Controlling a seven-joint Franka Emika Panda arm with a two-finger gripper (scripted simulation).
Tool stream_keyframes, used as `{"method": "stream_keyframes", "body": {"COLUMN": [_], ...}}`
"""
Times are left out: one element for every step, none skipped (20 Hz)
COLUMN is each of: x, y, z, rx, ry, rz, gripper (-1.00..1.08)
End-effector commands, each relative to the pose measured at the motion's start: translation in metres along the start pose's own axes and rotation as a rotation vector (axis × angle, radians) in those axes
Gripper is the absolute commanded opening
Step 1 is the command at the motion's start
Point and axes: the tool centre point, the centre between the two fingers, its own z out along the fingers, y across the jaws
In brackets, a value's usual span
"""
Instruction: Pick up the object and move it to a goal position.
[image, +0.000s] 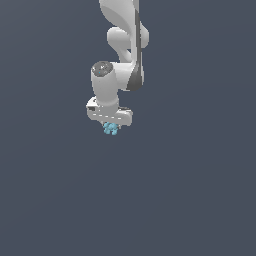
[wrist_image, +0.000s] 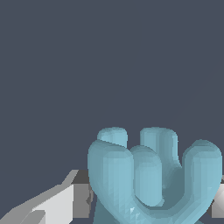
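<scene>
The object is a tiny light-blue lump with knobby lobes, hanging just under the white gripper in the exterior view. In the wrist view the object fills the near part of the picture, its rounded lobes standing between the grey-white fingers. The gripper is shut on it. The fingertips themselves are mostly hidden behind the object and the hand body.
The white arm comes down from the top of the exterior view. Around it there is only a plain dark grey-blue background, with no other objects or edges showing.
</scene>
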Motion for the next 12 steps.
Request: {"method": "stream_keyframes", "body": {"x": [-0.004, -0.005, -0.006, -0.007, -0.008, -0.008, -0.009, -0.009, -0.009, -0.009, -0.01, -0.01], "y": [0.01, 0.013, 0.017, 0.019, 0.022, 0.024, 0.026, 0.028, 0.029, 0.03, 0.031, 0.031], "z": [-0.015, -0.02, -0.025, -0.029, -0.033, -0.036, -0.039, -0.041, -0.043, -0.044, -0.045, -0.045], "rx": [0.0, 0.0, 0.0, 0.0, 0.0, 0.0, 0.0, 0.0, 0.0, 0.0, 0.0, 0.0], "ry": [0.0, 0.0, 0.0, 0.0, 0.0, 0.0, -0.001, -0.001, -0.001, -0.001, -0.001, -0.001], "rz": [0.0, 0.0, 0.0, 0.0, 0.0, 0.0, 0.0, 0.0, 0.0, 0.0, 0.0, 0.0], "gripper": [-1.0, -1.0, -1.0, -1.0, -1.0, -1.0, -1.0, -1.0, -1.0, -1.0, -1.0, -1.0]}}
